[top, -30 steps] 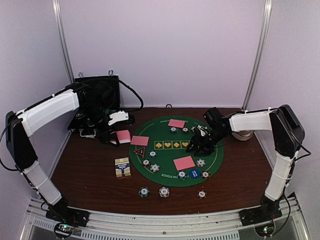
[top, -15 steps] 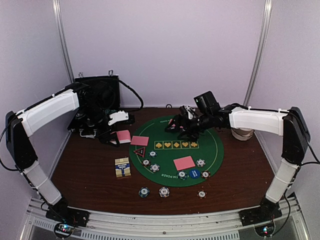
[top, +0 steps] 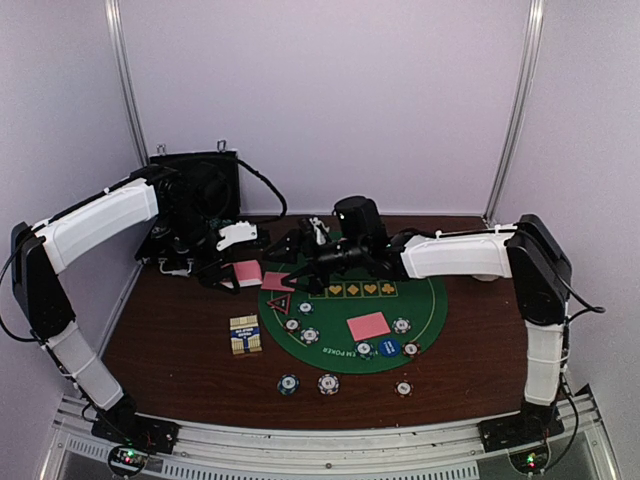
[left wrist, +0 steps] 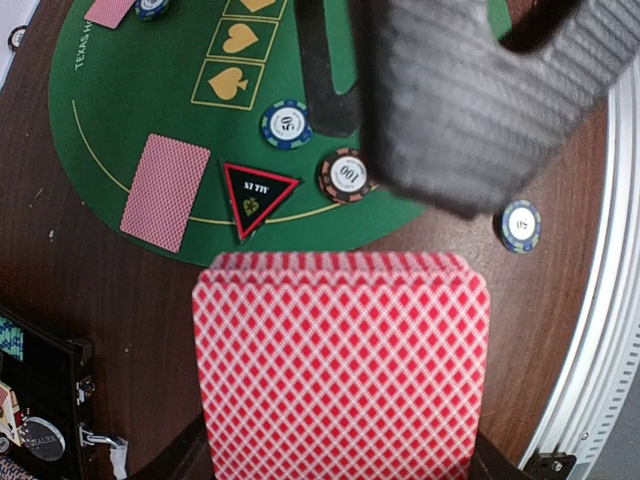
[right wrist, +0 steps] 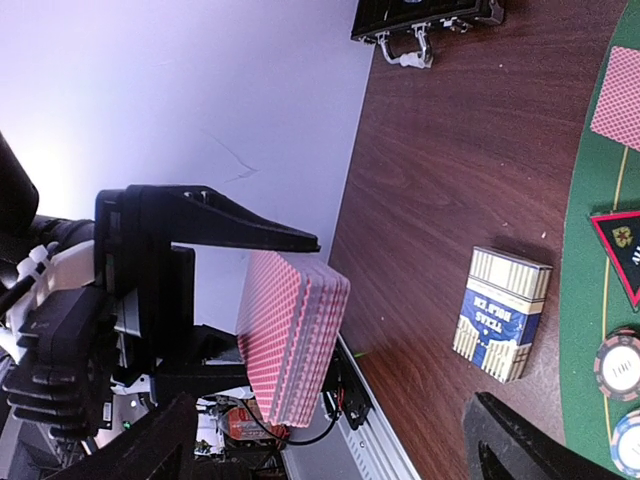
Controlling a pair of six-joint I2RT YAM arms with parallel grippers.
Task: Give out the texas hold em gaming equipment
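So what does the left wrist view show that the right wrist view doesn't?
Only left wrist: spade box and heart box printed on the mat, plus a chip lying on bare wood. Only right wrist: the card box, and the left hand clamping the deck seen edge-on. Both: deck, triangle marker, 100 chip, a card on the mat, the case.

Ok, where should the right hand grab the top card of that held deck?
By the free end of the deck, the one toward the green mat, coming from the mat side. The left hand clamps the side edges at the other end, and the cards look slightly staggered at the free end, probably offering a lip.
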